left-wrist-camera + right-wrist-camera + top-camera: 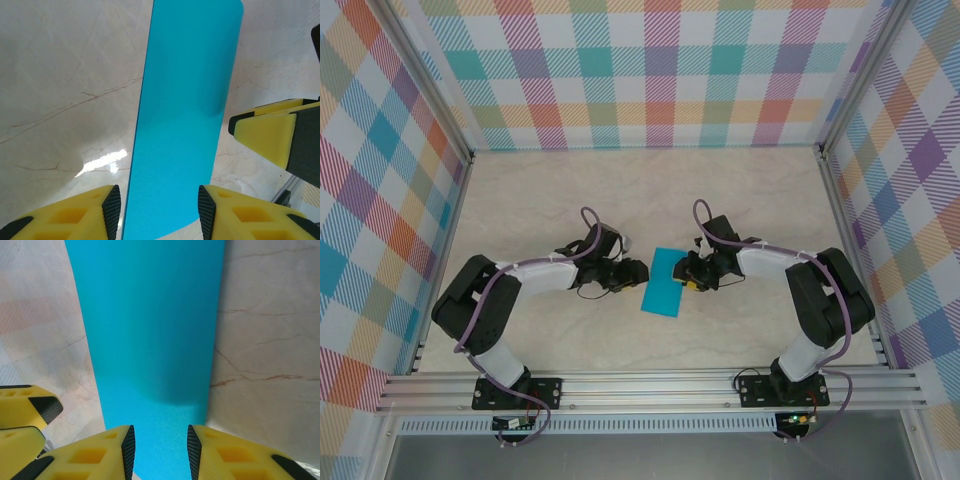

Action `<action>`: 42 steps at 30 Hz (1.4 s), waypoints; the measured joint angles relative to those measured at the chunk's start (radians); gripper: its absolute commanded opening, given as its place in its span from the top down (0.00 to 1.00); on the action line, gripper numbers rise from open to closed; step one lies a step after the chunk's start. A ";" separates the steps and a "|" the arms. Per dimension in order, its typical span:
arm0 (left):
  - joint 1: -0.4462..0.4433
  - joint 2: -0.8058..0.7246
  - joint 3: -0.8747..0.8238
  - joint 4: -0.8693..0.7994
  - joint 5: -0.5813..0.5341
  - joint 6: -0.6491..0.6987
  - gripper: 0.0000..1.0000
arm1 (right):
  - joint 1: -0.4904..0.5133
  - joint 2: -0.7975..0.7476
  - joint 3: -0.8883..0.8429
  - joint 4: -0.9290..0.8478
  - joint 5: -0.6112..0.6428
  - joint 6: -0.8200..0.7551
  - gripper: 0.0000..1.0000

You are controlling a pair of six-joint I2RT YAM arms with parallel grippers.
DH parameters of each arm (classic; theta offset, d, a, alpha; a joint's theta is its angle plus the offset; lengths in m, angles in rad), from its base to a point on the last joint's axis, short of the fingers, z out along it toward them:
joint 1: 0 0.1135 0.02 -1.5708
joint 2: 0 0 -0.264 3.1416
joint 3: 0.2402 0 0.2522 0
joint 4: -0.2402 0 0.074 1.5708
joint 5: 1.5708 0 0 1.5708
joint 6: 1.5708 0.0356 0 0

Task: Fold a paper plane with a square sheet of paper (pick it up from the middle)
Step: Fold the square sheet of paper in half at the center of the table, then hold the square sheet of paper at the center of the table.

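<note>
The sheet of paper (663, 282), a bright cyan rectangle, lies flat on the marbled table (620, 190) between the 2 grippers. The left gripper (159, 207) has its fingers spread beside one long edge of the sheet. The right gripper (160, 447) is likewise spread at the opposite long edge, pinching nothing

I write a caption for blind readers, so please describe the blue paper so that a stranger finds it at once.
Look at the pale marbled table inside the checked walls. Near its middle the left pincer and the right pincer face each other, and the sheet of paper lies flat between them. Unlike the black and yellow pincers, it is bright cyan, plain and straight-edged.
</note>
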 measured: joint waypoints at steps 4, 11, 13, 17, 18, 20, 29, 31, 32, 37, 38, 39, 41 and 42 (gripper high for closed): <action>0.000 0.033 0.008 0.006 0.012 -0.001 0.50 | 0.001 0.000 -0.005 0.011 -0.002 0.001 0.64; 0.001 0.070 0.014 0.011 0.036 -0.009 0.48 | 0.003 0.021 -0.030 0.037 -0.011 0.004 0.65; 0.001 0.081 0.020 0.012 0.045 -0.012 0.48 | 0.003 0.022 -0.032 0.038 -0.011 0.004 0.65; 0.003 0.094 0.036 0.017 0.066 -0.014 0.47 | 0.003 0.022 -0.038 0.045 -0.011 0.003 0.65; 0.003 0.098 0.040 0.018 0.070 -0.014 0.47 | 0.003 0.022 -0.039 0.046 -0.010 0.003 0.65; 0.002 0.109 0.050 0.023 0.076 -0.014 0.47 | 0.003 0.021 -0.040 0.048 -0.007 0.003 0.65; 0.000 0.135 0.066 0.034 0.106 -0.014 0.47 | 0.003 0.020 -0.042 0.050 -0.007 0.003 0.65; 0.000 0.140 0.071 0.035 0.116 -0.014 0.47 | 0.003 0.020 -0.042 0.050 -0.007 0.003 0.65; 0.000 0.144 0.074 0.035 0.121 -0.014 0.47 | 0.003 0.020 -0.042 0.051 -0.007 0.003 0.66; 0.000 0.151 0.078 0.038 0.135 -0.014 0.47 | 0.003 0.020 -0.043 0.051 -0.007 0.003 0.65; 0.000 0.151 0.079 0.039 0.137 -0.014 0.47 | 0.003 0.020 -0.043 0.051 -0.007 0.003 0.65; 0.000 0.152 0.079 0.040 0.140 -0.013 0.48 | 0.003 0.020 -0.043 0.051 -0.007 0.003 0.65; 0.000 0.154 0.079 0.040 0.146 -0.013 0.49 | 0.003 0.020 -0.043 0.051 -0.007 0.003 0.65; -0.002 0.154 0.079 0.041 0.148 -0.013 0.50 | 0.003 0.020 -0.043 0.052 -0.007 0.003 0.65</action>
